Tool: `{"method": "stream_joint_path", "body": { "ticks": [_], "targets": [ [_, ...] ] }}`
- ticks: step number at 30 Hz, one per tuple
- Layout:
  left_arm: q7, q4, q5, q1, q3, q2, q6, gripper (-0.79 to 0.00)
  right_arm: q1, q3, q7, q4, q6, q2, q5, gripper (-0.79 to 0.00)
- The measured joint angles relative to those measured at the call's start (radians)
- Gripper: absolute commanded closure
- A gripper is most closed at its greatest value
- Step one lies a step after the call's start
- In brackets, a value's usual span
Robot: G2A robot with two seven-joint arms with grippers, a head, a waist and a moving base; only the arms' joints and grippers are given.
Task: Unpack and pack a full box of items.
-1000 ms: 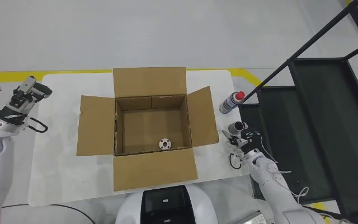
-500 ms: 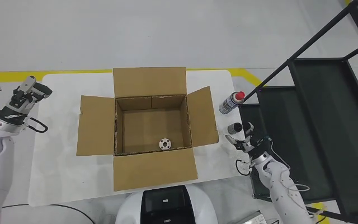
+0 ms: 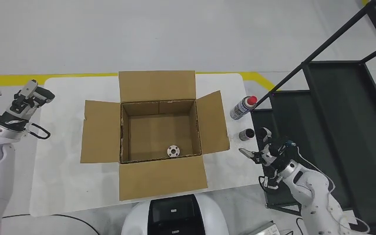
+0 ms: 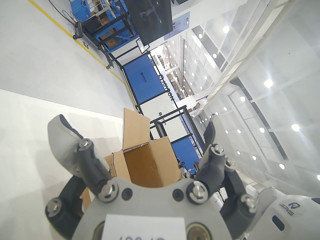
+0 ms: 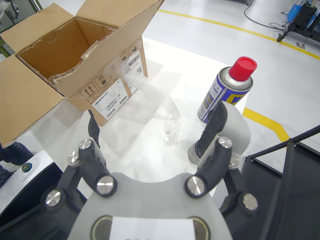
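Note:
An open cardboard box [image 3: 103,131] stands mid-table with all flaps spread. A small round silver part [image 3: 173,151] lies on its floor near the front wall. To the right of the box stand a red-capped spray can [image 3: 242,107] and a short dark-topped tin [image 3: 247,135]. My right gripper [image 3: 257,145] hovers open just in front of the tin, holding nothing. In the right wrist view the right gripper [image 5: 155,114] faces the box [image 5: 32,96] and spray can [image 5: 226,88], and the tin [image 5: 193,151] peeks out behind one finger. My left gripper [image 3: 27,97] is open at the table's far left.
A black metal rack [image 3: 329,129] stands right against the table's right side. A small clear plastic scrap [image 5: 171,131] lies on the table between box and tin. The left wrist view looks past the open left gripper [image 4: 135,126] at the box [image 4: 147,161].
My right gripper has drawn back from the short tin toward the table's front right, leaving the tin standing. The left arm has not moved.

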Motion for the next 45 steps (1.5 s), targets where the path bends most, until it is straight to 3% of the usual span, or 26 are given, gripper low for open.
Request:
{"method": "stream_joint_path", "body": {
  "ticks": [7,22,26,31,34,38,45],
  "targets": [
    [0.0,0.0,0.0,0.0,0.0,0.0,0.0,-0.785,-0.029,0.04,0.234,-0.133,-0.059,0.012,0.227,-0.785],
    [0.0,0.0,0.0,0.0,0.0,0.0,0.0,-0.785,-0.029,0.039,0.233,-0.131,-0.058,0.012,0.222,-0.785],
    [0.0,0.0,0.0,0.0,0.0,0.0,0.0,-0.785,-0.04,0.068,0.215,-0.159,-0.098,0.017,0.307,-0.785],
    [0.0,0.0,0.0,0.0,0.0,0.0,0.0,-0.785,-0.016,0.085,0.409,-0.293,-0.113,0.037,0.403,-0.785],
    [0.0,0.0,0.0,0.0,0.0,0.0,0.0,-0.785,0.035,0.035,0.621,-0.371,-0.062,0.055,0.495,-0.785],
    [0.0,0.0,0.0,0.0,0.0,0.0,0.0,-0.785,0.184,-0.091,0.923,-0.435,0.086,0.075,0.567,-0.785],
    [0.0,0.0,0.0,0.0,0.0,0.0,0.0,-0.785,0.444,-0.344,1.161,-0.425,0.278,0.078,0.447,-0.785]
  ]
}}
